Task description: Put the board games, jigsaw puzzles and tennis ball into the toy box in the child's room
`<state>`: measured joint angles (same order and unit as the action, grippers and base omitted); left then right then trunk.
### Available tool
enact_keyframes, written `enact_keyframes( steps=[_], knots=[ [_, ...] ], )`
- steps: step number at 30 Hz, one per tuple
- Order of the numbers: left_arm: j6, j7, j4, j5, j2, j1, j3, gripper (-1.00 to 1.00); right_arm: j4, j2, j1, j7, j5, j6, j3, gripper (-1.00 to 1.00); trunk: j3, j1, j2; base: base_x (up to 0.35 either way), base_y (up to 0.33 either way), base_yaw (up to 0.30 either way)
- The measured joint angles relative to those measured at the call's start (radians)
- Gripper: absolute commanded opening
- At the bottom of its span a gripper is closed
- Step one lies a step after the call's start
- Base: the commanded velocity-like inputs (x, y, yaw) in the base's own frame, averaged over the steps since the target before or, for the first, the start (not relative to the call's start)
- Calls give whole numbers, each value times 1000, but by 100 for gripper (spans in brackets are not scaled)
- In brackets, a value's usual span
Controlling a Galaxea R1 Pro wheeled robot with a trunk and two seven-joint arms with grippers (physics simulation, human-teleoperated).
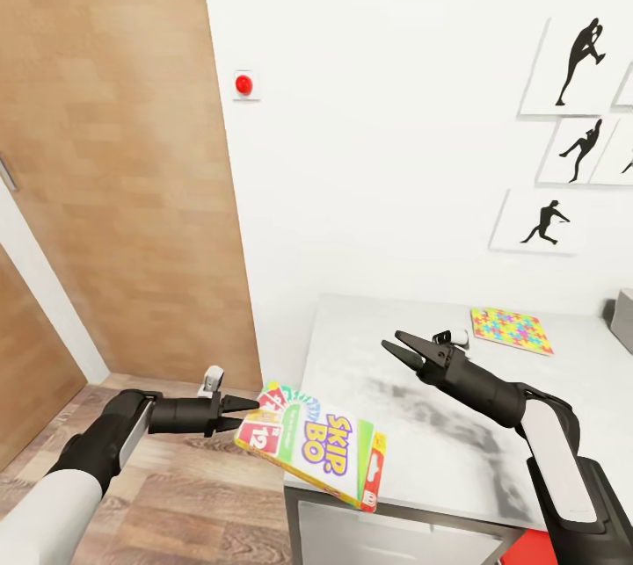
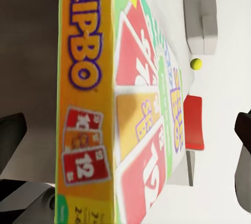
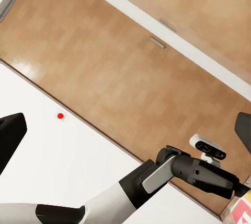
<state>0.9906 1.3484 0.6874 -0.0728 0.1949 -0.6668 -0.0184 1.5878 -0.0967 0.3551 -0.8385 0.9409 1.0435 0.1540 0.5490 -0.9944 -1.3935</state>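
- The left gripper (image 1: pixel 249 408) reaches out level over the wood floor (image 1: pixel 176 495), its jaws spread wide around the near corner of a board game (image 1: pixel 312 445), the green-edged Skip-Bo box.
- The game rests on the table's (image 1: pixel 396 345) near left corner, jutting out past its edge in the head view.
- In the left wrist view, the box's orange side (image 2: pixel 83 104) runs close past the camera; beyond it lie a tennis ball (image 2: pixel 196 63) and a grey tray, the toy box (image 2: pixel 201 15).
- The right gripper (image 1: pixel 403 352) hovers over the table, jaws spread wide and holding nothing.
- Farther back, a jigsaw puzzle (image 1: pixel 511 329) lies flat on the table near the wall (image 1: pixel 378 108).
- A grey edge (image 1: pixel 623 319) shows at the table's right.
- Beyond stands a wooden door (image 1: pixel 114 152), with a red button (image 1: pixel 243 85) beside it and silhouette pictures (image 1: pixel 571 64) on the wall.
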Motion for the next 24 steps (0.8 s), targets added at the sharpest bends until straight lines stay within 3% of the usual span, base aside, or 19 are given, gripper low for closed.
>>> enact_keyframes(
  steps=[24],
  knots=[
    [0, -1, 0, 0, 0, 0, 0, 100, 0, 0, 0, 0, 0, 0, 0, 100, 0, 0, 0, -17, -17, 0]
  ],
)
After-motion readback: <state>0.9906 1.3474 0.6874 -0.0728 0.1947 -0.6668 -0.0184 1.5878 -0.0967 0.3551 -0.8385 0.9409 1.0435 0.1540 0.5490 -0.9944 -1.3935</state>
